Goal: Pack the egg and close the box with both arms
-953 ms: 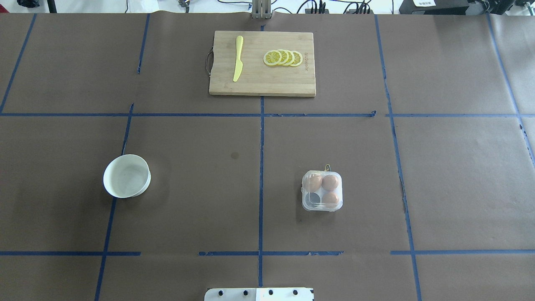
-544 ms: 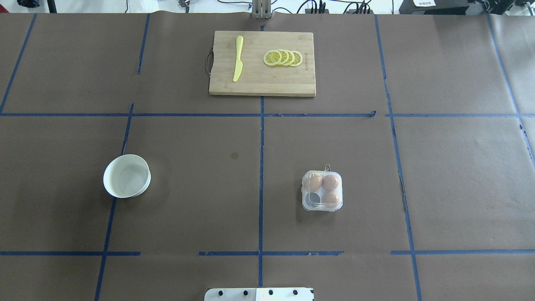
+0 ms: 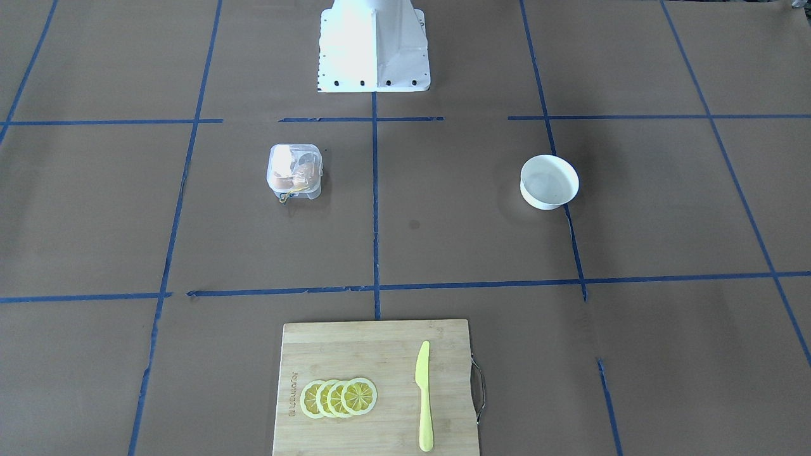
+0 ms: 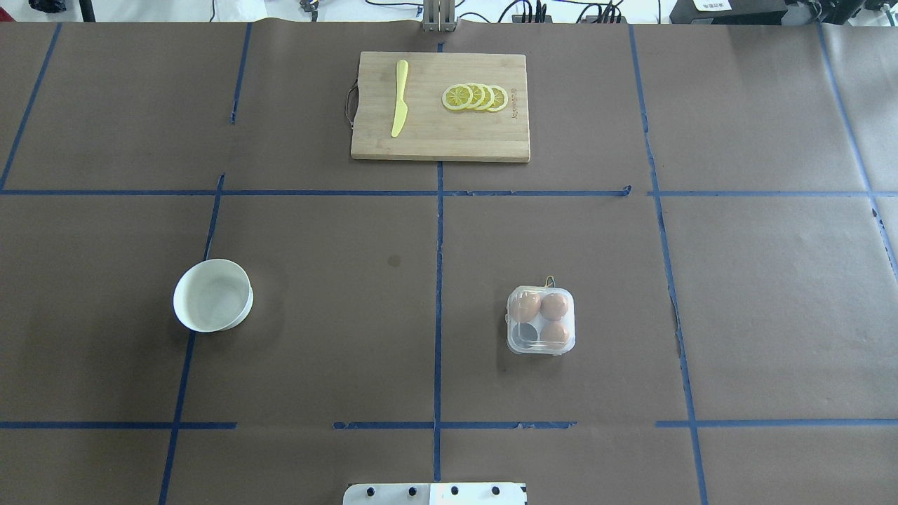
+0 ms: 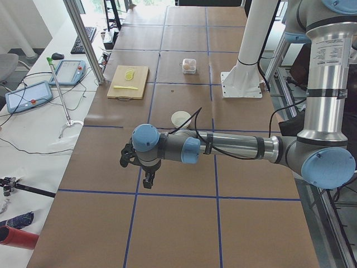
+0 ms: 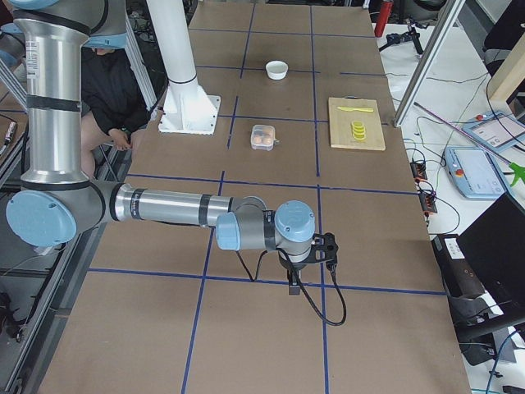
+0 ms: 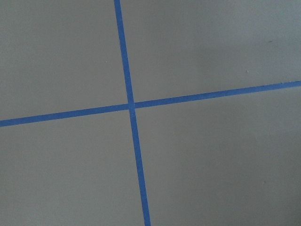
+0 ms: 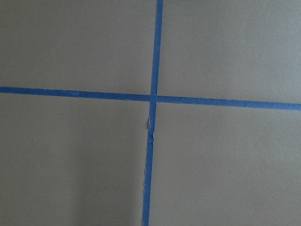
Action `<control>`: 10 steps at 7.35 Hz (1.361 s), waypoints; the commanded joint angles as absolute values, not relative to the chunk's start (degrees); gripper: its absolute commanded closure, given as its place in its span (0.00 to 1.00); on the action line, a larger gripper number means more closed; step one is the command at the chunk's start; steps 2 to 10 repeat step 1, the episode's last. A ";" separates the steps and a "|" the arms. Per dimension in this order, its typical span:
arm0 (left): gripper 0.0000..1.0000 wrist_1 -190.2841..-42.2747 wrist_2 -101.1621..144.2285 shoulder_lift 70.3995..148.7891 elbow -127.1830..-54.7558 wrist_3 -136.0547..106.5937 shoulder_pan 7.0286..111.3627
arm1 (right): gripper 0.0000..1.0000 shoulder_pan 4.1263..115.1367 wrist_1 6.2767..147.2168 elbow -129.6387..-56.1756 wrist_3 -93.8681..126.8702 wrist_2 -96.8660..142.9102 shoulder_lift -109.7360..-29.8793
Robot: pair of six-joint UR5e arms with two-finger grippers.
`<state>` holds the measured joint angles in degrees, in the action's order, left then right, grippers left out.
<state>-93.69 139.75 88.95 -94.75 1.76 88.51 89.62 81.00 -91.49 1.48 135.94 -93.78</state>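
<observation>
Right of centre in the overhead frame: clear egg carton (image 4: 541, 319), roughly square, three brown eggs (image 4: 554, 306) inside, lower-left cell empty. Well apart from both grippers: right gripper (image 6: 293, 268) low in its side view, left gripper (image 5: 126, 157) likewise. Nearer arm judged the right. Finger state: both open.

Right arm (image 6: 172, 208) stretched low over the brown table (image 6: 271, 345).
Farther off, the egg carton (image 6: 262, 137) sits between white pedestal (image 6: 189, 107) and cutting board (image 6: 356, 123).
</observation>
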 commanded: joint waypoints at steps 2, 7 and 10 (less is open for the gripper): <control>0.00 -93.69 139.75 88.95 -94.66 1.76 88.51 | 0.00 89.30 80.77 -91.58 1.49 136.14 -93.78; 0.00 -93.69 139.75 88.95 -94.66 1.76 88.51 | 0.00 89.30 80.77 -91.58 1.49 136.14 -93.78; 0.00 -93.69 139.75 88.95 -94.66 1.76 88.51 | 0.00 89.30 80.77 -91.58 1.49 136.14 -93.78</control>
